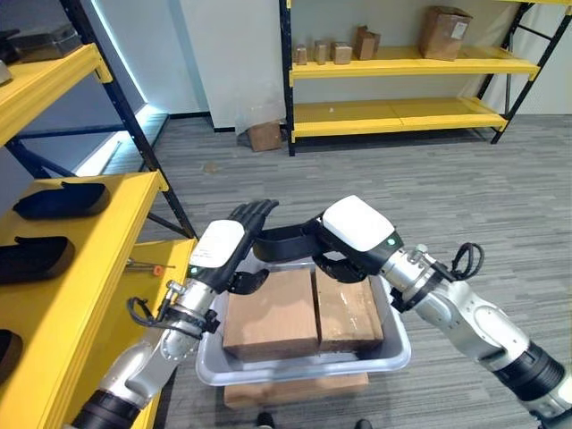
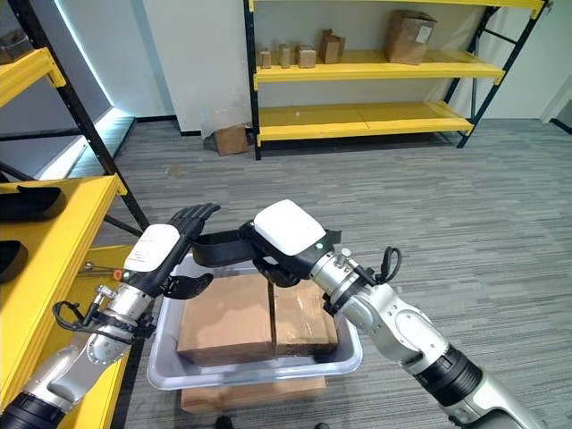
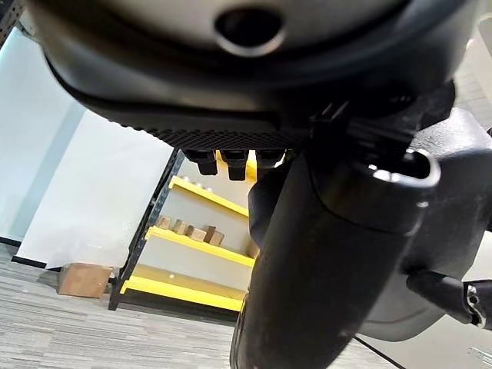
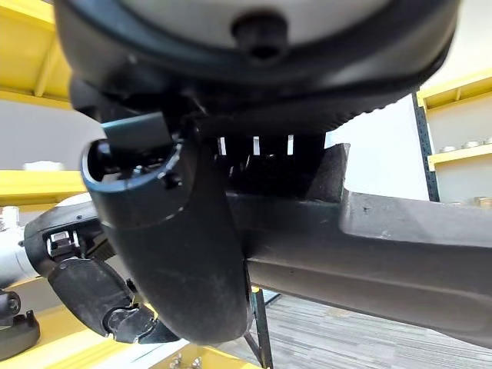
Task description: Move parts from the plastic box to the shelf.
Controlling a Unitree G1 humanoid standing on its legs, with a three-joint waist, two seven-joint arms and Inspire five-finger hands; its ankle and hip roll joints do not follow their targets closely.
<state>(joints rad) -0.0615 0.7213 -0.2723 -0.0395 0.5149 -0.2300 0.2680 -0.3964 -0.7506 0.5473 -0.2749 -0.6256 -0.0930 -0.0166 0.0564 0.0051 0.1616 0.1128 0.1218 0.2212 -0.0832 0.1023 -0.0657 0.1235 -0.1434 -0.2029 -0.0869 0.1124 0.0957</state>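
A long black part [image 1: 286,239] hangs above the grey plastic box [image 1: 395,347]. My right hand [image 1: 357,225] is shut on one end of it; the right wrist view has the part [image 4: 369,231] running past the thumb [image 4: 177,254]. The part's other end reaches my left hand [image 1: 219,243], which is open, with straight fingers [image 1: 253,213] above the part and the thumb [image 1: 248,281] below it. Two brown cardboard packs [image 1: 273,313] lie in the box. The yellow shelf [image 1: 116,259] on the left holds black parts [image 1: 63,198].
The plastic box rests on a cardboard carton [image 1: 295,391] on the floor. Small metal pieces [image 1: 147,265] lie on the shelf's lower level beside my left arm. A far yellow rack [image 1: 402,63] carries cardboard boxes, and another box [image 1: 264,136] stands on the floor by it.
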